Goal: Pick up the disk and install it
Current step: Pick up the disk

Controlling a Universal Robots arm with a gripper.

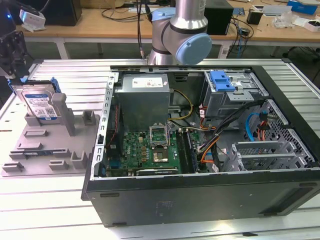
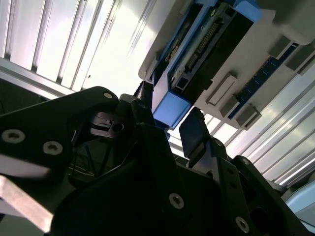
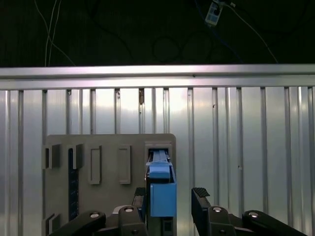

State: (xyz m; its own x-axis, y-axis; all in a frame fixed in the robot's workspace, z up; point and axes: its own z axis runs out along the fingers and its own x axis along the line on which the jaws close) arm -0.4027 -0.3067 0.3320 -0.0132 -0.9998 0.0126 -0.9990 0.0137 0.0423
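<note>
Even overhead light in exterior view. Blown-white glare on ribbed silver aluminium tabletop [image 2: 98, 44] in second wrist view; black metal gripper [image 2: 167, 112] backlit, near silhouette. Blackness beyond tabletop in first wrist view.

Silver arm [image 1: 192, 11] with pale-blue joint caps [image 1: 198, 48]; black, screw-studded hand [image 3: 170, 197].

There is 1 disk [image 1: 40, 103], 1 grey rack [image 1: 44, 146], 1 open computer case [image 1: 200, 196] and 1 arm [image 1: 183, 31].

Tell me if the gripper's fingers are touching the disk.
Cannot tell. In the first wrist view the fingers straddle the disk: one stands clear with a plain gap, the other sits right at its blue edge, contact unclear.
</note>
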